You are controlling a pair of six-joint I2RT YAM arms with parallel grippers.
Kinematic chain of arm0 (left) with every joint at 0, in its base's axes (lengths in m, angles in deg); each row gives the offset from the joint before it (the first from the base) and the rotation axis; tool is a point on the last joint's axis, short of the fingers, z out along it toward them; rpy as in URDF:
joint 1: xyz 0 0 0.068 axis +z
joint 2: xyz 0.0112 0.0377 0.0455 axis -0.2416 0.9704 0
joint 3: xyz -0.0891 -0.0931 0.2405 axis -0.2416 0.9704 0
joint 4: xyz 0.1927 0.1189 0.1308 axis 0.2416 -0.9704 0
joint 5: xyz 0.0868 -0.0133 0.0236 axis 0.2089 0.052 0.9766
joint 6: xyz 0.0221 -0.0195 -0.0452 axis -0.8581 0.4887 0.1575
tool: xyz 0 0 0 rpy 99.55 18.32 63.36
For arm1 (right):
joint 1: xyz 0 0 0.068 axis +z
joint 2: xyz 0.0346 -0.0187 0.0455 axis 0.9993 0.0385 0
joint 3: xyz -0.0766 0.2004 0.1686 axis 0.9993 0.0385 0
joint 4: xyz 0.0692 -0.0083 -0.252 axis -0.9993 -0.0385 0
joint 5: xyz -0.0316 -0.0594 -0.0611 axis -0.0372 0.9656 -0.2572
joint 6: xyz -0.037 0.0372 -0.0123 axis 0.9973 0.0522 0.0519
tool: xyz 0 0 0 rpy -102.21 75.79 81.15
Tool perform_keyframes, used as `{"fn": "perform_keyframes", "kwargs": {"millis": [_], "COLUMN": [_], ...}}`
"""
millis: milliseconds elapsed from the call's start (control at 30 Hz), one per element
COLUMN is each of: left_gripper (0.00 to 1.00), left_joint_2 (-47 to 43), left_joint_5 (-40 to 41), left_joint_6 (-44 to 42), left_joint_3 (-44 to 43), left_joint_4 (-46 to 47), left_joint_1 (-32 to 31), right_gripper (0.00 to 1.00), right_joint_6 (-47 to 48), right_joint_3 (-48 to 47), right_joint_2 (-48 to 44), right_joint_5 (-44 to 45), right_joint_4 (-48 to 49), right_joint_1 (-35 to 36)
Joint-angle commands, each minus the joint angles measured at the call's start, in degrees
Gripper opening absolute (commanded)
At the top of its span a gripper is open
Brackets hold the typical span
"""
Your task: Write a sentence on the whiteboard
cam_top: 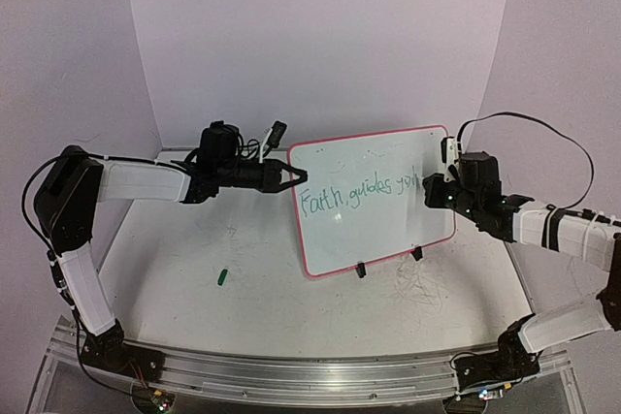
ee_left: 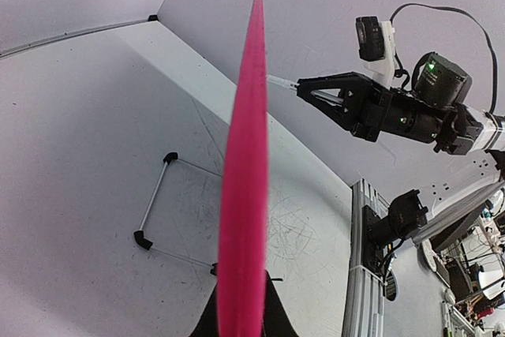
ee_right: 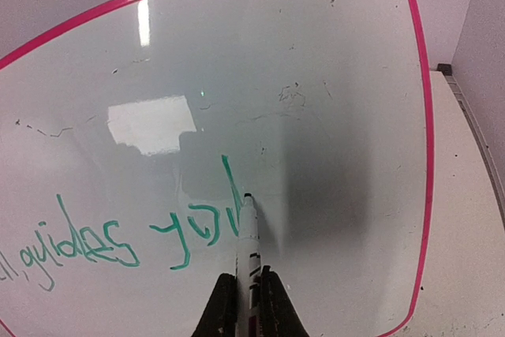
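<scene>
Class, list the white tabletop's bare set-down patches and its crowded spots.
Bare: between the small green object and the black clip feet of the pink-framed whiteboard. Crowded: its side edges, at the left gripper and right gripper.

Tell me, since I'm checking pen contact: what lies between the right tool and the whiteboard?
A white marker, held by the right tool, tip at the whiteboard; right wrist view shows it.
</scene>
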Motion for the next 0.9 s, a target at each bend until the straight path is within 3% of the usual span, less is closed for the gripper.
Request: {"fn": "perform_keyframes", "kwargs": {"millis": [0, 433, 867], "left_gripper": [0.0, 0.0, 0.0], "left_joint_2": [-0.5, -0.6, -0.8], "left_joint_5": [5.5, 5.5, 5.5], "left_joint_6": [-3.2, -3.3, -3.0], "left_joint_3": [0.1, 0.3, -0.1], "left_joint_4": [-6.5, -6.6, -6.8], "left_joint_1": [0.5, 0.5, 0.5], "right_gripper": [0.0, 0.0, 0.0], "right_joint_6": [-0.1, -1.1, -1.1], "right_joint_3": [-1.4, 3.4, -0.5], "right_joint_2": [0.3, -2.0, 0.0], "right_joint_5": [0.9, 0.3, 1.3], "right_joint_4": [1.9, -0.8, 3.1], "right_joint_1": [-0.2, -0.2, -0.2]}}
